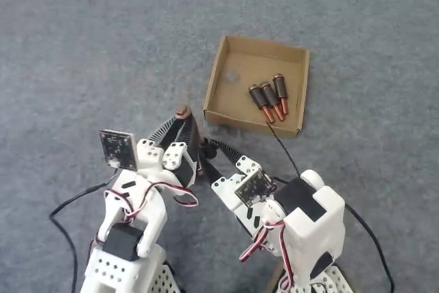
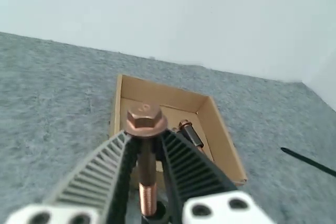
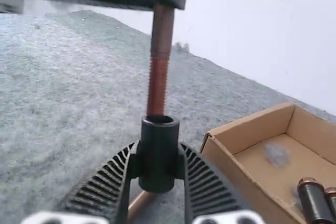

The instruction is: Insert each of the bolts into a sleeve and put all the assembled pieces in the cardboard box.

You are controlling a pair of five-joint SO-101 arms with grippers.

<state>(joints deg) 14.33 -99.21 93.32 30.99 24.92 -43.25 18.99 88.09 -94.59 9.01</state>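
- Bolt (image 2: 145, 171): stiff metal, probably light with a slippery shank. It is best gripped just under the head, where the left gripper (image 2: 145, 136) is clamped on it, thread pointing down.
- Sleeve (image 3: 157, 153): a rigid dark tube, upright, with the right gripper (image 3: 158, 156) closed on its middle. The bolt's thread sits in its mouth.
- Both hang near the box (image 1: 236, 90), which holds three assembled pieces (image 1: 269, 97).

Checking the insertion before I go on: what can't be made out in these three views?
High view: where the bolt enters the sleeve, hidden under the left end effector and right end effector.
Left wrist view: the count of pieces in the box; the left end effector covers most.
Right wrist view: the bolt head, behind the left end effector; the pieces, cut off by the edge.
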